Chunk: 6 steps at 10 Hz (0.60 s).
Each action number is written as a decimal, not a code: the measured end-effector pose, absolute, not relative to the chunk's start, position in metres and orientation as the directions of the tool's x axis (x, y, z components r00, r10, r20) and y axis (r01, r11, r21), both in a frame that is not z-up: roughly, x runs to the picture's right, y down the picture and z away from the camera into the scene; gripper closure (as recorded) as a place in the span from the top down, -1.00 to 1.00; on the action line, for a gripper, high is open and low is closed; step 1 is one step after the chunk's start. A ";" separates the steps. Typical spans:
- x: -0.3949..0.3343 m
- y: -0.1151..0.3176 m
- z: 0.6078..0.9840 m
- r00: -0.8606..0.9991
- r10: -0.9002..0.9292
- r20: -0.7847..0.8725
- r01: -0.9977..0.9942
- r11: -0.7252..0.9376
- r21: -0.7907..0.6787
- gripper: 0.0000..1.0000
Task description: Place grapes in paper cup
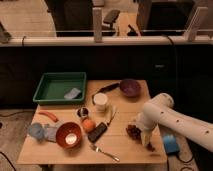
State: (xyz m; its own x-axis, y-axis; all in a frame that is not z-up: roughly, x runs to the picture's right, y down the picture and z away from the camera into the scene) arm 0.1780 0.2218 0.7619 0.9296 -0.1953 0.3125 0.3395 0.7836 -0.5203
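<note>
The grapes [133,131], a dark reddish-purple bunch, lie on the wooden table [125,105] near its right front corner. My gripper [145,137], at the end of the white arm that reaches in from the right, hangs open directly over the bunch and hides its middle. A few grapes show past it toward the table edge. The paper cup [100,101], small and white, stands upright near the table's centre, well to the left of the gripper and farther back.
A purple bowl [129,87] and a dark utensil sit at the back. The green tray [59,87] is at the back left. A metal cup [83,112], an orange fruit [88,124], an orange bowl [68,135], a black bar [97,132] and a fork [104,152] crowd the front left.
</note>
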 end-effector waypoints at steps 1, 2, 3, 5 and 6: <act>0.180 0.223 0.765 0.930 -0.189 0.314 0.335 0.785 -0.521 0.60; 0.181 0.223 0.768 0.931 -0.182 0.317 0.331 0.786 -0.522 0.60; 0.181 0.224 0.772 0.930 -0.176 0.322 0.330 0.786 -0.522 0.60; 0.180 0.224 0.777 0.929 -0.170 0.329 0.329 0.787 -0.522 0.60; 0.180 0.224 0.779 0.929 -0.166 0.331 0.327 0.789 -0.521 0.60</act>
State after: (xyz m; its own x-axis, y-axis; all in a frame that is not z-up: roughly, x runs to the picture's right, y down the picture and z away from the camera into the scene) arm 0.1800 0.2237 0.7792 0.9290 -0.1661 0.3308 0.3266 0.7885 -0.5212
